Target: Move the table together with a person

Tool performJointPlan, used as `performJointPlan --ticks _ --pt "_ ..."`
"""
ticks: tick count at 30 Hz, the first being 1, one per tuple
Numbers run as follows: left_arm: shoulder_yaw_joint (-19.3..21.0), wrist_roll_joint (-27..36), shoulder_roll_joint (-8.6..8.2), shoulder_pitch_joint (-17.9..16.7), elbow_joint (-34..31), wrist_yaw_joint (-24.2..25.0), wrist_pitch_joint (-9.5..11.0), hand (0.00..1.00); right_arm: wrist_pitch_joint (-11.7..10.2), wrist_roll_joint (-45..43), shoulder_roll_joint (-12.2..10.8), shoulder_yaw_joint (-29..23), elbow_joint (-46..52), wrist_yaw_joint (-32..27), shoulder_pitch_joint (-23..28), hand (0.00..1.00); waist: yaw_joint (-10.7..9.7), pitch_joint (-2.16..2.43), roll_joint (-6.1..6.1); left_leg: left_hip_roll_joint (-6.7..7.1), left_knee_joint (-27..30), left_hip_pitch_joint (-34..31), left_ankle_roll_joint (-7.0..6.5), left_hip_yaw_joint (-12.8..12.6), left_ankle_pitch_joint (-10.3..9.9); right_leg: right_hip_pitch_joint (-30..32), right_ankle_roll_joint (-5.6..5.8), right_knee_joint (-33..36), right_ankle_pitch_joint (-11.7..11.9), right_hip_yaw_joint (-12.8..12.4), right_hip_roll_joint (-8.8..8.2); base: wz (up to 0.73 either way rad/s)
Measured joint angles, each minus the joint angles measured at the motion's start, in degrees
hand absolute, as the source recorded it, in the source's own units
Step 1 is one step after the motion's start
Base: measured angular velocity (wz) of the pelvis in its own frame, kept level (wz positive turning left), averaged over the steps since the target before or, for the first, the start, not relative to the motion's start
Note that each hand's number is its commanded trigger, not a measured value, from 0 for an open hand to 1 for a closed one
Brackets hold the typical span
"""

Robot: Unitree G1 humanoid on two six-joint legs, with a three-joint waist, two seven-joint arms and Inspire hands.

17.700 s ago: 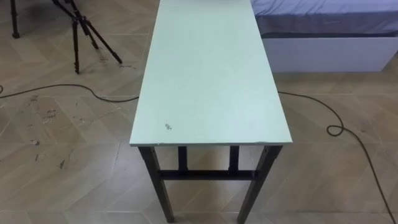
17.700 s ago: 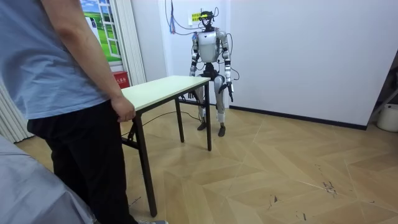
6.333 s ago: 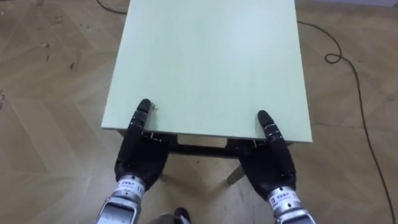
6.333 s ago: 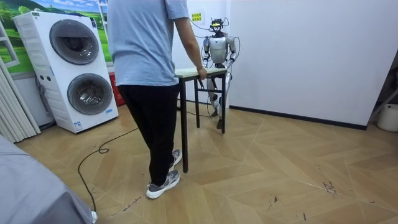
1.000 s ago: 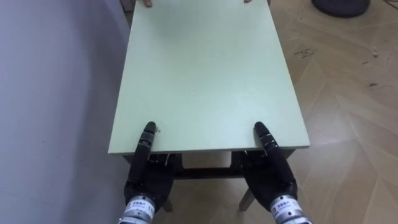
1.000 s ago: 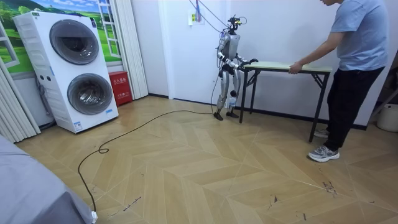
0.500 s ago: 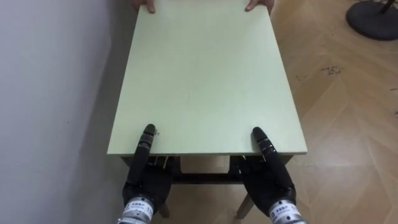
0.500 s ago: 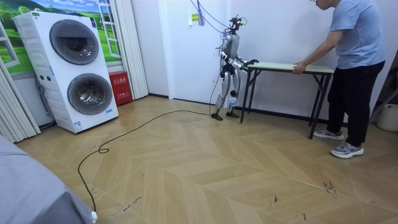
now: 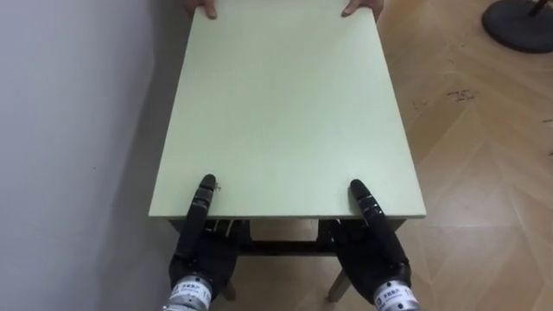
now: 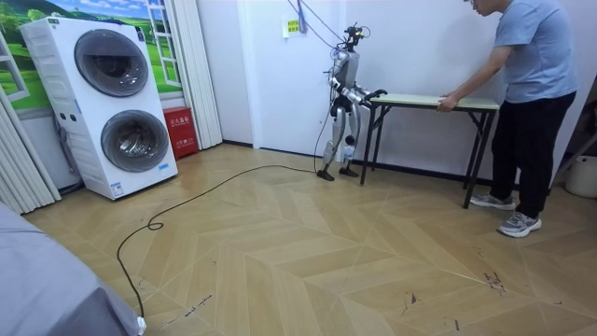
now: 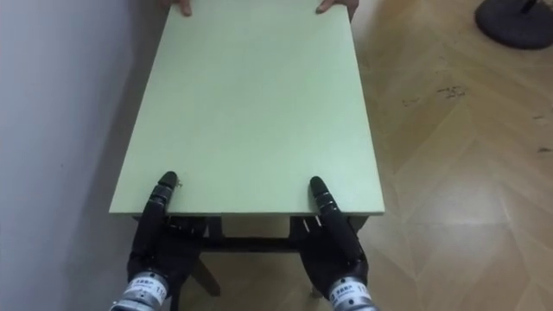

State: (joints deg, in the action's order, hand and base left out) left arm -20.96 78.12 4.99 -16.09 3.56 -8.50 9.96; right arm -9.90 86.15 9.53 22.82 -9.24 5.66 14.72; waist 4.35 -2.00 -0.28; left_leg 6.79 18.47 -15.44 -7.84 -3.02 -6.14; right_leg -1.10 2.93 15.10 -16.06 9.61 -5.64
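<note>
- One table, pale green top on dark legs. In the eye views it runs from the lower middle to the top edge, its long left side close along a white wall. In the room view it stands at upper right, against that wall, between the robot and a person.
- Left hand, at the lower left, on the near short edge: thumb laid straight on the top, palm and the rest below the edge, so the edge is pinched between them.
- Right hand, at the lower right on the same edge: same hold, thumb on top, the rest beneath.
- One person, at the right edge of the room view, leaning forward at the far short end. The person's fingers grip both long sides at the top of the eye views.
- Robot: upright at the end of the table on the room view's left.
- Two front-loading washing machines, stacked, upper left of the room view. Doors are closed, and what is in the drums cannot be told.
- One red box low beside them, and one small yellow notice high on the wall. The writing on both is too small to read.
- One round dark base on the wood floor, upper right corner of the eye views.
</note>
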Motion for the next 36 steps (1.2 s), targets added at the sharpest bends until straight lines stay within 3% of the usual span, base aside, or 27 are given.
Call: performJointPlan --ticks 11,16,21,26,28,29,30,31,32,34,36 --pt "0.13 -2.54 -0.21 -0.37 6.11 2.79 -0.27 1.00 0.06 -1.28 -1.36 -0.08 -4.54 1.01 1.01 1.00 0.00 0.16 0.42 0.00 0.21 1.32 -0.22 0.11 -0.04 -0.96 0.01 0.81 0.00 -0.06 -0.01 0.00" --pt "1.15 -4.01 -1.38 -0.29 8.85 4.67 -0.24 1.00 0.77 -3.28 -3.35 -1.74 -6.82 1.96 0.95 1.00 -0.10 0.31 0.56 0.10 -0.29 2.70 -0.24 0.09 -0.06 -2.12 0.22 0.72 0.14 0.00 -0.08 -0.01" --pt "2.57 -6.78 -1.91 -0.12 13.49 10.77 -0.42 1.00 1.96 -4.21 -4.05 -3.13 -10.34 6.07 0.39 1.00 -0.09 0.62 0.79 0.10 -0.88 3.21 -0.22 0.01 -0.06 -2.37 0.31 0.73 0.36 0.02 -0.11 0.00" --pt "3.44 -7.06 -1.89 0.35 16.62 14.02 -1.28 0.99 3.77 -5.08 -5.20 -4.92 -12.64 8.23 0.37 1.00 -0.11 0.62 0.79 0.12 -1.34 4.66 -0.20 0.01 -0.07 -3.58 0.26 0.60 0.44 0.00 -0.10 0.00" --pt "3.59 -7.60 -1.90 0.50 17.14 14.04 -1.35 0.84 4.41 -5.10 -5.24 -5.11 -13.16 8.28 0.08 0.65 -0.15 0.57 0.69 0.14 -1.44 5.01 -0.19 0.02 -0.09 -3.93 0.28 0.53 0.46 0.04 -0.10 0.00" --pt "3.97 -8.07 -1.94 0.53 17.36 14.20 -1.45 0.78 4.84 -5.11 -5.32 -5.27 -13.57 8.33 -0.32 0.53 -0.40 0.57 0.66 0.13 -1.43 5.03 -0.19 0.02 -0.08 -4.00 0.28 0.54 0.46 0.12 -0.10 0.00" --pt "4.14 -8.32 -1.94 0.53 17.49 14.31 -1.48 0.56 5.11 -5.25 -5.49 -5.50 -14.05 8.53 -0.66 0.02 -0.61 0.57 0.65 0.13 -1.39 5.06 -0.19 0.03 -0.08 -4.06 0.28 0.52 0.46 0.17 -0.10 0.00" --pt "4.49 -8.76 -1.96 0.54 17.62 14.43 -1.83 0.35 5.29 -5.30 -5.77 -5.81 -14.84 9.18 -0.91 0.00 -0.68 0.57 0.58 0.14 -1.39 5.16 -0.19 0.06 -0.08 -4.17 0.28 0.52 0.47 0.20 -0.10 0.00" --pt "4.71 -9.05 -1.99 0.60 17.74 14.52 -2.07 0.00 5.55 -5.30 -5.84 -6.06 -15.04 9.33 -0.96 0.00 -0.68 0.56 0.55 0.14 -1.39 5.20 -0.20 0.08 -0.08 -4.19 0.28 0.52 0.47 0.19 -0.10 0.00" --pt "5.08 -10.65 -1.90 0.74 18.25 15.19 -2.44 0.00 5.74 -5.58 -5.63 -6.15 -15.49 9.77 -1.13 0.00 -0.68 0.50 0.46 0.14 -1.40 5.23 -0.20 0.14 -0.08 -4.19 0.28 0.51 0.47 0.15 -0.10 0.00" --pt "5.09 -16.05 -0.88 0.84 19.04 16.15 -2.49 0.00 5.84 -6.47 -4.93 -6.04 -16.17 11.34 -1.12 0.00 -0.71 0.43 0.30 0.15 -1.70 5.33 -0.22 0.30 -0.12 -4.17 0.29 0.50 0.47 0.03 -0.07 0.00"
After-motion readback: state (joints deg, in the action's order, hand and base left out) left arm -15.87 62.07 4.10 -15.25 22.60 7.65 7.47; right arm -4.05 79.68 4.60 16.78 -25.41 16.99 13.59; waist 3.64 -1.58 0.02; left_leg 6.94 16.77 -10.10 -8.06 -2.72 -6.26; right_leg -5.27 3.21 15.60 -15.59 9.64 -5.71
